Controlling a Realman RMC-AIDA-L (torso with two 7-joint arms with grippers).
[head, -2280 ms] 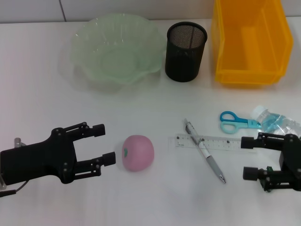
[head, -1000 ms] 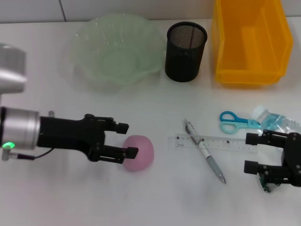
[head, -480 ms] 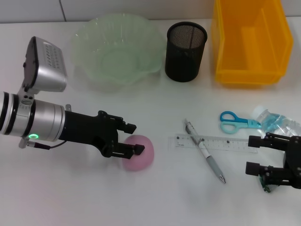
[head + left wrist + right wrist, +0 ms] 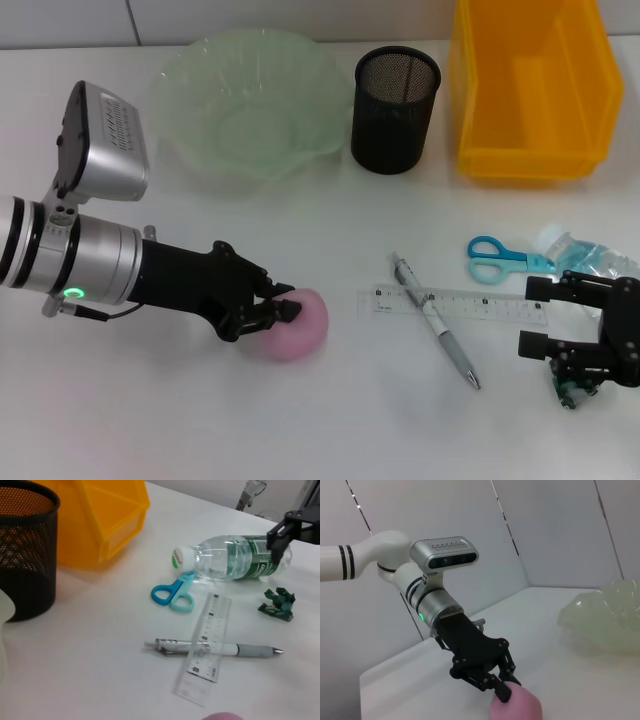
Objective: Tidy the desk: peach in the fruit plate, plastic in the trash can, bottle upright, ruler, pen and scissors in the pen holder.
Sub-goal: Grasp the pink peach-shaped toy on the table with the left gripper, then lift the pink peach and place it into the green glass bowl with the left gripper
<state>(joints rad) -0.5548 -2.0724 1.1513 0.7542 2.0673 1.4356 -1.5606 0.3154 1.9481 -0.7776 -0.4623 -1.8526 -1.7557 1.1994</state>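
The pink peach (image 4: 308, 328) lies on the white desk, and my left gripper (image 4: 284, 304) is shut on its left side; the right wrist view shows the same grip (image 4: 503, 691) on the peach (image 4: 520, 708). My right gripper (image 4: 528, 320) rests open at the right edge, beside the ruler's end. The clear ruler (image 4: 450, 304) lies across the pen (image 4: 436, 322). Blue scissors (image 4: 496, 258) lie next to the bottle (image 4: 235, 562), which lies on its side. A crumpled green plastic (image 4: 277, 605) sits near my right gripper.
The pale green fruit plate (image 4: 180, 80) stands at the back, the black mesh pen holder (image 4: 395, 98) to its right, and the yellow trash can (image 4: 520, 160) at the back right. Bare desk lies in front of the peach.
My left arm reached right over the peach and its fingers closed on it. The right gripper has barely shifted.
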